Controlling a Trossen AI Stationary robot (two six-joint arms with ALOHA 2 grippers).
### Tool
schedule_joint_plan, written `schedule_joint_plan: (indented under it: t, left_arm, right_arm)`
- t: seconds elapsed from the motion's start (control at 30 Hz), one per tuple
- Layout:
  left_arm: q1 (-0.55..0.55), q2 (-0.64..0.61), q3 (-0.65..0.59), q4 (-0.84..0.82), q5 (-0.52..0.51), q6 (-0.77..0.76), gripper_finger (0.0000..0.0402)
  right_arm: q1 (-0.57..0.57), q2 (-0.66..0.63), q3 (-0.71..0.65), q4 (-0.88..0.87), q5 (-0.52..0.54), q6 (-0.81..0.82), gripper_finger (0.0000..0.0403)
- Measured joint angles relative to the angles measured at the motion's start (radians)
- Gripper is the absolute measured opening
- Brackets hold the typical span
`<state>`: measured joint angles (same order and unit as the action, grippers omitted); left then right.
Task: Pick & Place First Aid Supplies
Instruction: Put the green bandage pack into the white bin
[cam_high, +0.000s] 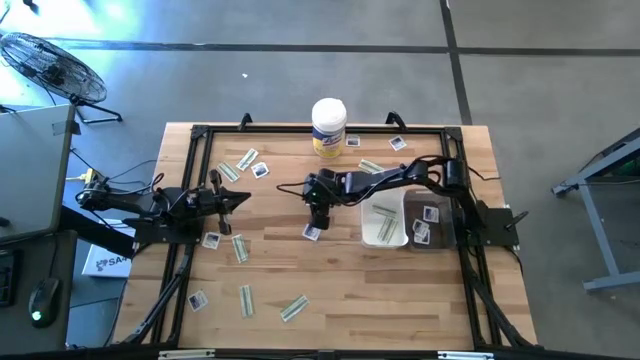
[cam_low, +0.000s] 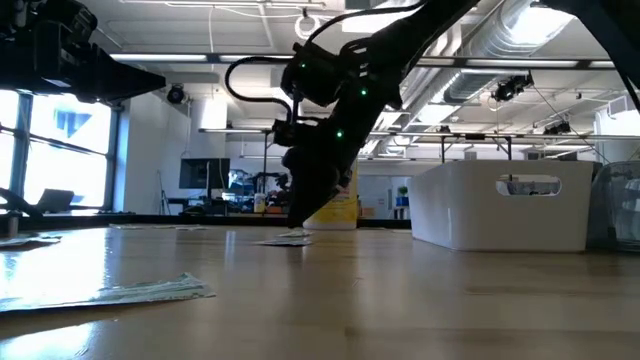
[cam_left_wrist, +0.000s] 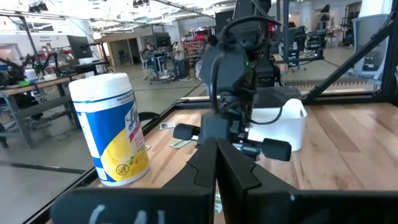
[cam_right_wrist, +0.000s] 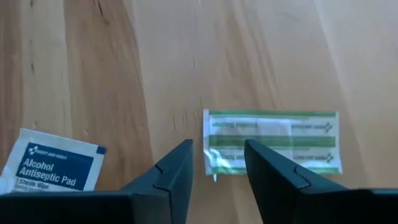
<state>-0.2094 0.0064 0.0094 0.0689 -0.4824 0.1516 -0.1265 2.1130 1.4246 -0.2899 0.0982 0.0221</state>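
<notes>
Your right hand is open and empty over a green strip mid-counter, so you're at pickup: drop, pinch, carry to the white bin. Left hand is shut, idle.

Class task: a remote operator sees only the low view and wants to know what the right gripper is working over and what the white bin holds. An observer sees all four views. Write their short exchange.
Operator: The right arm is down at the table. What is under it?
Observer: In the right wrist view, the right gripper is open over a green-white strip packet lying flat on the wood, not held.
Operator: I see only the wall of the white bin. Is anything inside?
Observer: From above, the white bin has strip packets lying in it.
</notes>
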Motion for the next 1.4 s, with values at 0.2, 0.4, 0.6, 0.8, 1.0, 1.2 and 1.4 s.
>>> schedule_joint_plan:
  t: [0.2, 0.4, 0.6, 0.8, 1.0, 1.2, 1.4]
  left_arm:
    - [0.000, 0.000, 0.000, 0.000, 0.000, 0.000, 0.0001]
    - [0.000, 0.000, 0.000, 0.000, 0.000, 0.000, 0.0001]
    - [0.000, 0.000, 0.000, 0.000, 0.000, 0.000, 0.0001]
    - [0.000, 0.000, 0.000, 0.000, 0.000, 0.000, 0.0001]
    - [0.000, 0.000, 0.000, 0.000, 0.000, 0.000, 0.0001]
    - [0.000, 0.000, 0.000, 0.000, 0.000, 0.000, 0.0001]
    - [0.000, 0.000, 0.000, 0.000, 0.001, 0.000, 0.0001]
  right_arm:
    - [-0.007, 0.035, 0.002, 0.008, -0.011, 0.024, 0.0132]
    - [-0.014, 0.045, 0.004, 0.008, -0.029, 0.048, 0.0112]
    - [-0.021, 0.046, 0.003, 0.006, -0.029, 0.092, 0.0086]
    - [-0.021, 0.045, 0.003, 0.006, -0.017, 0.110, 0.0063]
    - [0.005, 0.020, -0.002, -0.013, 0.029, 0.112, 0.0041]
    - [0.025, -0.025, -0.002, -0.035, 0.051, 0.121, 0.0007]
    - [0.058, -0.074, -0.001, -0.084, 0.076, 0.157, 0.0003]
